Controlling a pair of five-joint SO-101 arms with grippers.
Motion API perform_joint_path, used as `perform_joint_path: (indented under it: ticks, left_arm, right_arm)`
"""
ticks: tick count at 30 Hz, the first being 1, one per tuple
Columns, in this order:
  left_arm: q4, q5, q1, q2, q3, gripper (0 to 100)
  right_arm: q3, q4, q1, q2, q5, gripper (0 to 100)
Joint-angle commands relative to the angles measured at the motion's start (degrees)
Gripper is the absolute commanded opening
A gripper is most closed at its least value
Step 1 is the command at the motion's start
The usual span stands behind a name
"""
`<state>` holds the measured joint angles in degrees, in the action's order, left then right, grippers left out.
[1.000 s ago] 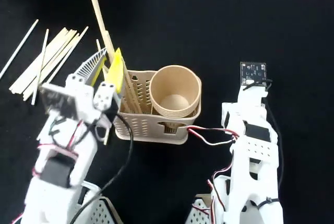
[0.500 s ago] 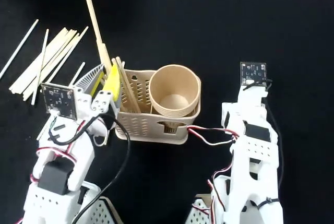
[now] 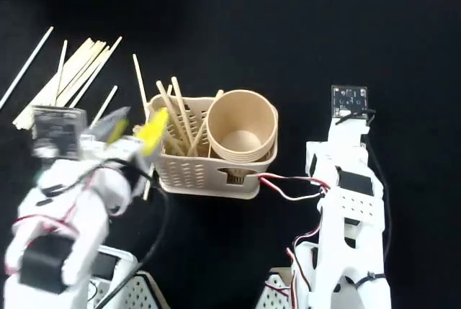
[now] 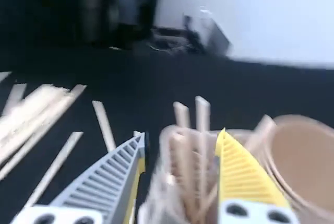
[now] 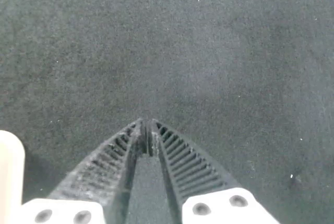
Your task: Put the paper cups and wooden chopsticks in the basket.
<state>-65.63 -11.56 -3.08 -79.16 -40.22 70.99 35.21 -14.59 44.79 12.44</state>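
The cream basket [image 3: 209, 168] stands mid-table. A stack of paper cups [image 3: 241, 132] fills its right half, and several wooden chopsticks [image 3: 176, 118] stand tilted in its left half. My left gripper [image 3: 144, 116] hovers open at the basket's left side, holding nothing. In the left wrist view its grey and yellow fingers [image 4: 180, 136] frame the standing chopsticks [image 4: 188, 130], with the cups [image 4: 300, 151] beside them. More loose chopsticks [image 3: 65, 82] lie at the far left. My right gripper [image 5: 146, 126] is shut and empty over bare black cloth, to the right of the basket.
Two single chopsticks [image 3: 140, 82] [image 3: 106, 104] lie between the pile and the basket. The right arm [image 3: 346, 179] stands to the right of the basket, with a red and white cable [image 3: 288, 186] running between them. A cream edge [image 5: 10, 172] sits beside the right gripper.
My left gripper has let go of the long chopstick, which now stands in the basket with the others. The left arm has drawn back to the left. The right arm has kept still.
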Motion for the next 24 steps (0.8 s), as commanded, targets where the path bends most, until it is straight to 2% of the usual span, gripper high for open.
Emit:
perform_joint_path:
  ticks: [1,4,13,20,24]
  left_arm:
    - [-3.08,-1.85,11.12,2.64,11.21,22]
    - [-3.16,-1.85,14.9,10.02,14.11,22]
    - [-3.43,-2.29,15.43,43.6,23.25,22]
    - [-3.43,-5.8,17.54,63.56,31.96,22]
    - [-2.99,-5.54,15.34,74.2,38.73,22]
  right_arm:
    - [-0.13,-0.97,0.26,0.22,0.44,2.5]
    - [-0.13,-0.97,0.26,0.22,0.44,2.5]
    - [-0.13,-0.97,0.26,0.22,0.44,2.5]
    - [-0.22,-0.97,0.26,0.22,0.44,2.5]
    - [-0.22,-0.97,0.26,0.22,0.44,2.5]
